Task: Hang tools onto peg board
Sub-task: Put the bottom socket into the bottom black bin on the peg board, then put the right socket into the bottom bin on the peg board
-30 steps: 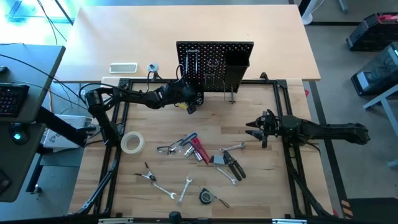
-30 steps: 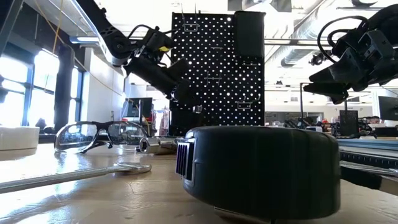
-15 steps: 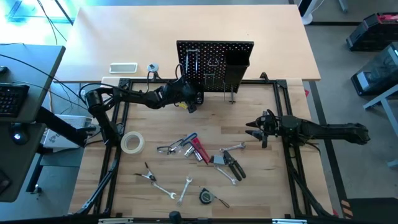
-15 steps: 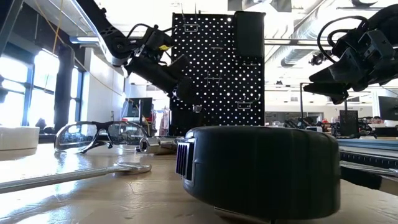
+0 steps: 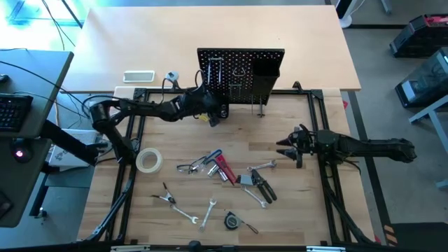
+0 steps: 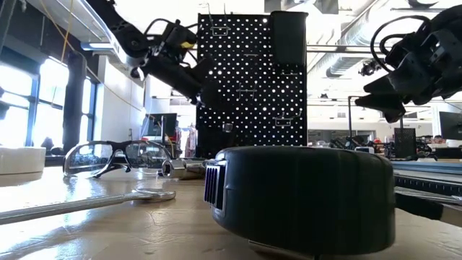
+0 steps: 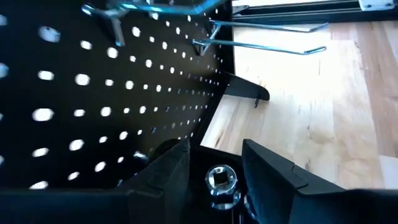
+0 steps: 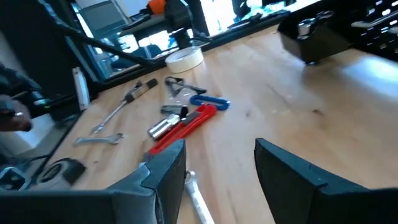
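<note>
While the high view hides it, the left gripper (image 7: pixel 214 171) visibly stands part open before a socket tool (image 7: pixel 221 182).

Black peg board (image 5: pixel 241 73) stands upright at the table's back — tools (image 5: pixel 222 169) lie scattered before it.

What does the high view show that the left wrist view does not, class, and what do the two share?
Only the high view shows the tape roll, the glasses, the red-handled tool, the pliers and the waiting right gripper over the table's right side. Only the left wrist view shows a silver socket-ended tool beyond the left gripper's fingers. Both show the peg board with its metal hooks, and the left gripper at the board's foot.
</note>
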`<control>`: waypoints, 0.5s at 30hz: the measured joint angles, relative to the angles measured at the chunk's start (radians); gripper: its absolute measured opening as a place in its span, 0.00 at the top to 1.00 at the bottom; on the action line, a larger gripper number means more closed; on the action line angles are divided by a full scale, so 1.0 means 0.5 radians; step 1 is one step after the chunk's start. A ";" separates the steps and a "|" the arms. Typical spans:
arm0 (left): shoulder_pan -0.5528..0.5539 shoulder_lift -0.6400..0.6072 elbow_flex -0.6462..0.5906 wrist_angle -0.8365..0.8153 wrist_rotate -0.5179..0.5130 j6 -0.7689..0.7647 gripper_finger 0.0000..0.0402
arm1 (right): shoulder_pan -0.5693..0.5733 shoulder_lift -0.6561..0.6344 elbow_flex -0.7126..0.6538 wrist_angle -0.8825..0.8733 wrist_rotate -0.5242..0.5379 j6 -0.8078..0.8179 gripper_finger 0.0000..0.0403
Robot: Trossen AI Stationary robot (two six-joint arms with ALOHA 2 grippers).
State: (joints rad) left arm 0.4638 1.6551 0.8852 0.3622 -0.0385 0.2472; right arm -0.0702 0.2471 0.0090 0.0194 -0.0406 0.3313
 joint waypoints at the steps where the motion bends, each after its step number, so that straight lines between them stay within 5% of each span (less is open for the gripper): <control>1: 0.001 -0.028 0.000 -0.040 -0.001 -0.005 0.65 | 0.008 0.013 0.001 0.001 -0.014 0.012 0.54; 8: -0.026 -0.179 0.000 -0.462 -0.002 -0.022 0.65 | 0.163 0.213 0.000 0.029 0.027 0.068 0.54; 15: -0.106 -0.263 -0.002 -0.798 -0.047 -0.042 0.65 | 0.312 0.531 0.000 0.428 0.126 0.096 0.54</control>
State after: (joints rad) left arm 0.4110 1.5233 0.8841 -0.0366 -0.0618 0.2262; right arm 0.0859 0.5125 0.0092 0.2334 0.0225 0.3793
